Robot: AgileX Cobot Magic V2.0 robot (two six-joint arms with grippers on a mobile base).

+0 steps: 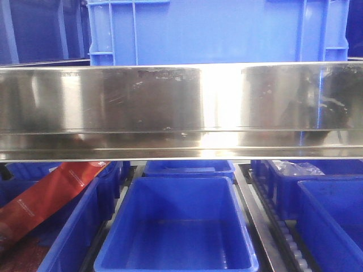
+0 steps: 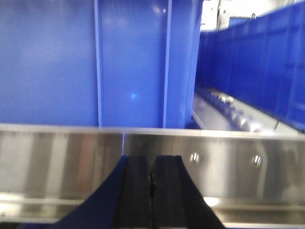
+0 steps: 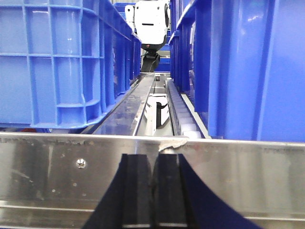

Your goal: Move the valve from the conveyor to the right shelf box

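Observation:
No valve and no conveyor show in any view. My left gripper (image 2: 152,160) is shut, its black pads pressed together with nothing between them, right in front of a steel shelf rail (image 2: 62,157) and a blue crate wall (image 2: 95,62). The right gripper (image 3: 153,157) is likewise shut and empty, facing the steel rail (image 3: 57,167) at a gap between two blue crates (image 3: 57,62) (image 3: 252,67). Neither gripper appears in the front view. Several blue shelf boxes sit below the rail there, one of them at the right (image 1: 334,221); I cannot tell which is the right shelf box.
A wide steel rail (image 1: 181,107) crosses the front view under a large blue crate (image 1: 215,28). Below are an empty middle bin (image 1: 178,226), a red package (image 1: 51,190) at left and a roller track (image 1: 295,243). Rollers (image 3: 178,107) lead toward a white machine (image 3: 151,21).

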